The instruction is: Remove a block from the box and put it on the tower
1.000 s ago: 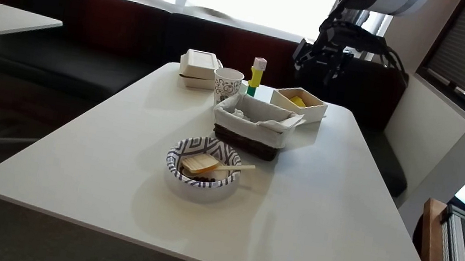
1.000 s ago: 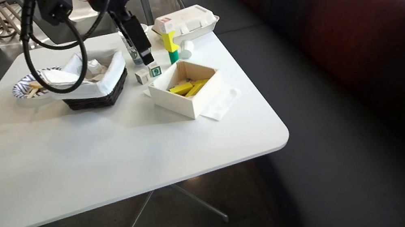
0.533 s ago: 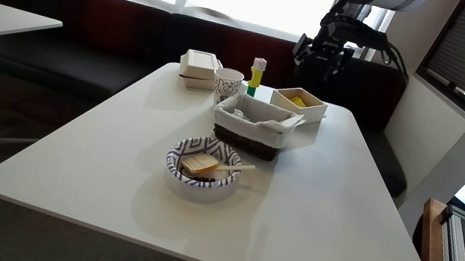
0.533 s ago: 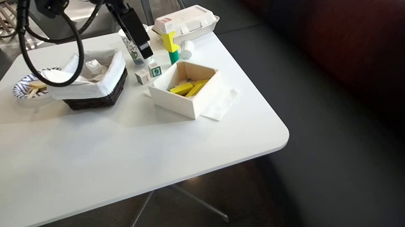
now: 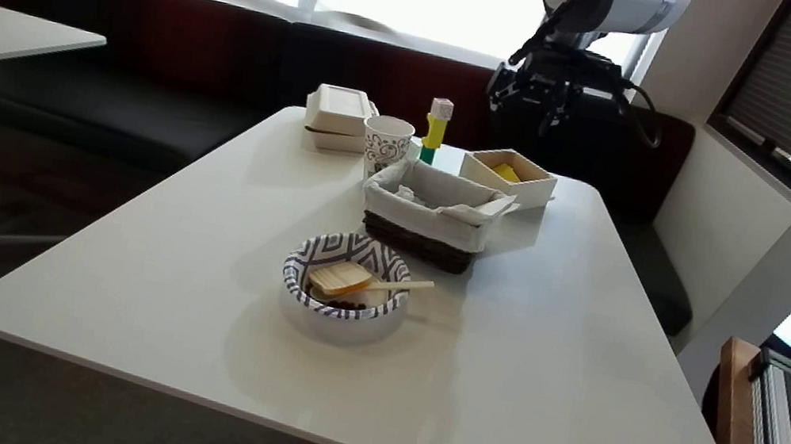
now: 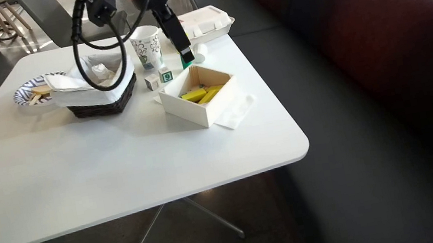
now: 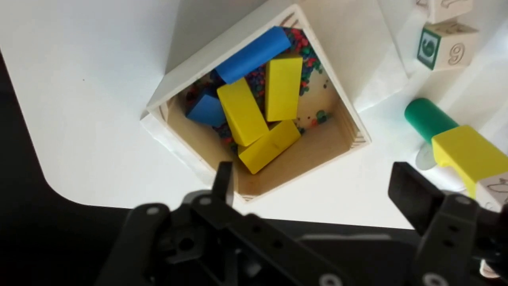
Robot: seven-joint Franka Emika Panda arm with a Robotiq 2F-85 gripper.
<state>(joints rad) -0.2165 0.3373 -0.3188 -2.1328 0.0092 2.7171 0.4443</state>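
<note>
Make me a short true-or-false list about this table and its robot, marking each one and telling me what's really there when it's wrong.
The pincer is open. True.
The tower has a green piece at its bottom. True.
The pincer is holding a yellow block. False: it holds nothing; yellow blocks lie in the box.
A paper cup is near the basket. True.
The tower's top piece is blue. False: it is a pale cube.
The paper cup lies on its side. False: it stands upright.
</note>
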